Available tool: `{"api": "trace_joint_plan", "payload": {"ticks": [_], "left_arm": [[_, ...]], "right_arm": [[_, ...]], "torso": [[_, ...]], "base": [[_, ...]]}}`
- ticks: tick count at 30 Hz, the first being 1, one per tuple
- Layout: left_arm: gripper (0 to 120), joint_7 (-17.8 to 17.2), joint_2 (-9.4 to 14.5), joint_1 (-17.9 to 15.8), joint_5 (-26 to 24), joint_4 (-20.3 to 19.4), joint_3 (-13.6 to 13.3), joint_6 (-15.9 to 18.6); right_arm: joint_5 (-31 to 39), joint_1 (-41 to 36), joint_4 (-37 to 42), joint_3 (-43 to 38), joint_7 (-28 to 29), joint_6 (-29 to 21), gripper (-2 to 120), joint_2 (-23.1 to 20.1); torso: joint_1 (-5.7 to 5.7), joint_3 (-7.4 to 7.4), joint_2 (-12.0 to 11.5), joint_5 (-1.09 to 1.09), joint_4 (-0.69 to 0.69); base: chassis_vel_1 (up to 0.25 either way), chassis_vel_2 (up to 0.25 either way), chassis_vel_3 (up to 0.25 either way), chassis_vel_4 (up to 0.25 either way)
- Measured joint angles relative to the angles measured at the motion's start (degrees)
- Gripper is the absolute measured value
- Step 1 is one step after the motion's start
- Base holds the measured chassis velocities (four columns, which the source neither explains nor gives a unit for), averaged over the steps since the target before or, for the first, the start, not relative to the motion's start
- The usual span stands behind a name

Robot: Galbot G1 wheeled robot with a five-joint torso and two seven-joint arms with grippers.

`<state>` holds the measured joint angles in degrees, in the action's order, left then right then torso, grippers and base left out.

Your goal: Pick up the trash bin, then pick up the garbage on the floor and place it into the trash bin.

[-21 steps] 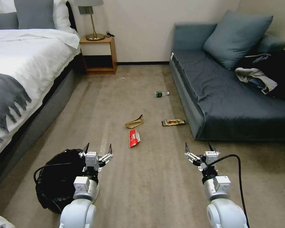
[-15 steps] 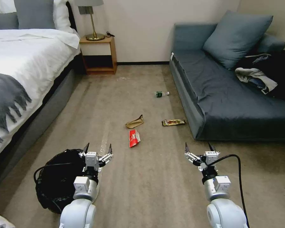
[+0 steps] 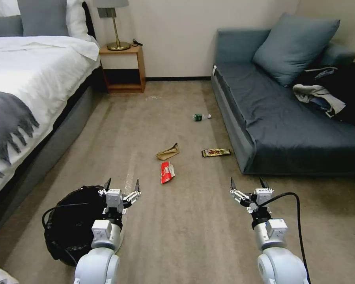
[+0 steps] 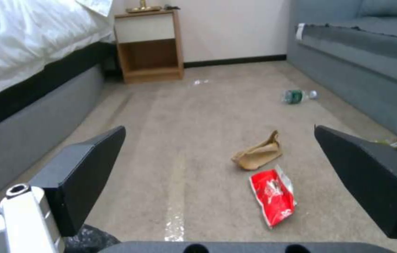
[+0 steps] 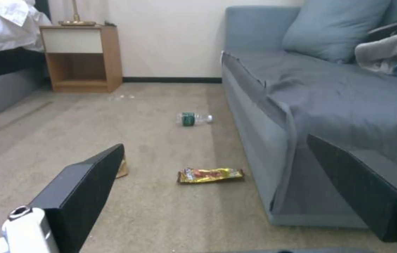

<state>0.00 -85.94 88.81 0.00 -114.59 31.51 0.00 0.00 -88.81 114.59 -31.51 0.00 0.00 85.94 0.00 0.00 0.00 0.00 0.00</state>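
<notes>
Bedroom floor with scattered litter; both arms raised above the carpet, holding nothing.

The left gripper (image 3: 122,185) hovers with jaws wide apart just beside the bin (image 3: 69,227), which stands on the carpet (image 3: 185,236) near the bed (image 3: 35,79). The right gripper (image 3: 247,184), equally spread, hangs near the sofa (image 3: 288,130). Ahead lie the red wrapper (image 3: 167,172), paper bag (image 3: 168,152), gold wrapper (image 3: 215,152) and, farther off, the bottle (image 3: 201,116).
</notes>
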Motion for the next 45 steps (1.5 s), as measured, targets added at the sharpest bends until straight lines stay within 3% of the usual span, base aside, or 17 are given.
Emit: {"api": "trace_joint_plan", "payload": {"ticks": [4,7,10,11,13,16,20,24,27,28,30,32,33,37,38,40,45], "left_arm": [[100,0.0,0.0,0.2,-0.4,0.0,0.3,-0.2],[100,-0.5,0.2,1.5,-3.2,-1.2,2.4,-2.1],[100,-2.1,0.6,4.9,-10.4,-4.2,7.8,-7.1],[100,-2.1,0.6,4.9,-10.4,-4.2,7.8,-7.1],[100,-3.1,0.9,6.9,-14.7,-6.1,11.1,-10.0],[100,-3.8,1.0,7.5,-15.8,-7.4,11.8,-12.4],[100,-4.4,1.0,7.6,-15.1,-7.7,11.9,-12.6],[100,-5.7,0.9,7.6,-13.2,-7.7,11.9,-12.6],[100,-12.0,1.0,7.6,-11.4,-7.3,11.6,-12.2],[100,-12.0,1.0,7.6,-11.4,-7.3,11.6,-12.2],[100,-19.7,1.4,7.7,-12.6,-7.5,11.1,-11.2],[100,-27.5,1.6,8.6,-16.9,-9.9,10.7,-8.1],[100,-27.5,1.6,8.6,-16.9,-9.9,10.7,-8.1],[100,-40.1,2.1,10.1,-26.9,-14.9,10.7,-1.4],[100,-40.1,2.1,10.1,-26.9,-14.9,10.7,-1.4],[100,-46.3,2.7,11.0,-33.2,-16.5,11.5,3.4],[100,-49.2,3.1,10.6,-37.4,-13.6,11.9,7.9]], "right_arm": [[-0.1,-0.1,0.0,0.1,0.1,0.2,100,0.0],[-0.3,-0.4,0.0,0.3,0.3,0.7,100,0.1],[-3.0,-2.9,1.0,2.9,2.4,5.8,100,1.2],[-3.0,-2.9,1.0,2.9,2.4,5.8,100,1.2],[-5.4,-5.1,1.9,5.2,4.2,10.4,100,2.0],[-8.6,-8.0,3.2,8.1,6.5,16.4,100,3.3],[-12.0,-7.6,3.4,6.7,6.6,20.1,100,2.9],[-13.0,-6.2,3.9,4.7,6.1,20.2,100,2.1],[-13.1,-4.4,3.9,1.0,3.3,21.3,100,1.1],[-13.1,-4.4,3.9,1.0,3.3,21.3,100,1.1],[-11.7,-2.6,3.0,-2.1,1.2,24.5,100,0.5],[-10.4,-1.2,2.5,-5.1,-0.8,26.8,100,0.1],[-10.4,-1.2,2.5,-5.1,-0.8,26.8,100,0.1],[-8.5,-1.0,2.4,-7.1,-1.9,27.7,100,-0.8],[-8.5,-1.0,2.4,-7.1,-1.9,27.7,100,-0.8],[-8.0,-1.2,2.3,-7.1,-2.1,28.0,100,-0.9],[-8.0,-1.3,2.3,-5.7,-2.0,28.0,100,-0.2]], "torso": [[0.00,0.00,0.0,0.00,0.00],[0.00,0.00,0.0,-0.03,-0.01],[0.00,0.00,0.0,-0.01,0.01],[0.00,0.00,0.0,-0.01,0.01],[0.00,0.00,0.0,0.01,0.03],[0.00,0.00,0.0,0.00,-0.01],[0.00,0.00,0.0,-0.02,0.00],[0.00,0.00,0.0,0.00,0.00],[0.00,0.00,0.0,0.00,0.00],[0.00,0.00,0.0,0.00,0.00],[0.00,0.00,0.0,0.01,-0.01],[0.00,0.00,0.0,0.00,0.00],[0.00,0.00,0.0,0.00,0.00],[0.00,0.00,0.0,0.01,0.00],[0.00,0.00,0.0,0.01,0.00],[0.00,0.00,0.0,0.01,0.00],[0.00,0.00,0.0,-0.02,0.00]], "base": [[0.000,0.000,0.000,0.000],[0.000,0.000,0.000,0.000],[0.000,0.000,0.000,0.000],[0.000,0.000,0.000,0.000],[0.000,0.000,0.000,0.000],[0.000,0.000,0.000,0.000],[0.000,0.000,0.000,0.000],[0.000,0.000,0.000,0.000],[0.000,0.000,0.000,0.000],[0.000,0.000,0.000,0.000],[0.000,0.000,0.000,0.000],[0.000,0.000,0.000,0.000],[0.000,0.000,0.000,0.000],[0.000,0.000,0.000,0.000],[0.000,0.000,0.000,0.000],[0.000,0.000,0.000,0.000],[0.000,0.000,0.000,0.000]]}}
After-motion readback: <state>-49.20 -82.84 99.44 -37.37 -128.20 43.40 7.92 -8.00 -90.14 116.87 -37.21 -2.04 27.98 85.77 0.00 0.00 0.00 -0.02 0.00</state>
